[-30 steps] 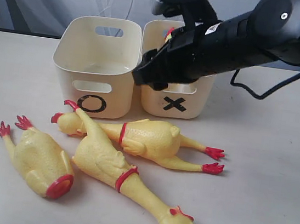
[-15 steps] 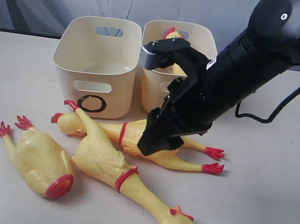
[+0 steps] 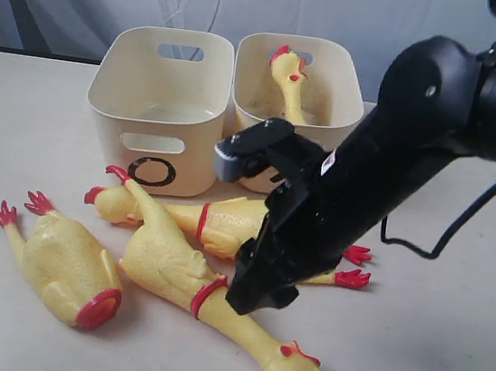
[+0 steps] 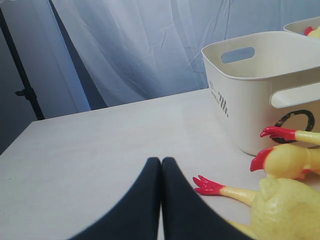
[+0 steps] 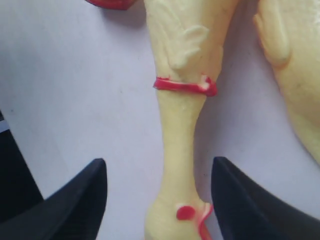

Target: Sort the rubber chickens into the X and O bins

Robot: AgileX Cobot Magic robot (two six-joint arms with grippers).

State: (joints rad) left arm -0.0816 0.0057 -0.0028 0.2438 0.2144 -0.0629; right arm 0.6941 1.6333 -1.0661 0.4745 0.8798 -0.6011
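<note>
Rubber chickens: three on the table (image 3: 445, 358), one in a bin. The biggest item is the right arm (image 3: 418, 144), black, angled down from the right across the middle of the exterior view. Behind it are two cream bins side by side: the O bin (image 3: 109, 131) on the left and the second bin (image 3: 340, 79) on the right (the arm covers its front mark). The binned chicken (image 3: 286, 67) stands in the second bin, head up below the back rim. The long chicken (image 3: 165, 261) lies diagonally, feet just in front of the O mark, head at the near edge. One of its legs crosses over the neck of the crosswise chicken (image 3: 234, 225), which lies behind it with its head to the left and feet to the right. The left chicken (image 3: 64, 262) lies apart from both, feet pointing away and its red-ringed end toward the camera (can't see its head). The right gripper (image 5: 159, 161) is spread wide, above the long chicken's neck just headward of the red neck band (image 5: 185, 86). It holds nothing. The left gripper (image 4: 161, 161) has its fingers pressed together with nothing between them, well above the table.
</note>
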